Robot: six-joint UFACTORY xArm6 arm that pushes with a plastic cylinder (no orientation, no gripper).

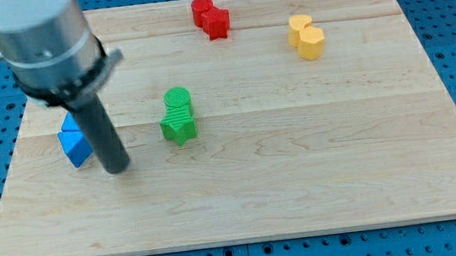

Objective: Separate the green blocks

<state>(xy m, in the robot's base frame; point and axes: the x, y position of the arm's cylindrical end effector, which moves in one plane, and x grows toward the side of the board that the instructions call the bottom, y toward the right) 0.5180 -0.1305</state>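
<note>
Two green blocks touch each other left of the board's middle: a green cylinder (178, 100) at the top and a green star-shaped block (179, 127) just below it. My tip (118, 167) rests on the board to the left of the green pair and slightly lower, about a block's width away. The dark rod rises from it to the grey arm body at the view's top left. The rod stands right next to the blue blocks.
Blue blocks (75, 142) lie at the left, partly hidden by the rod. Two red blocks (209, 16) touch near the top edge. Two yellow blocks (306, 36) touch at the upper right. The wooden board (320, 178) lies on a blue pegboard.
</note>
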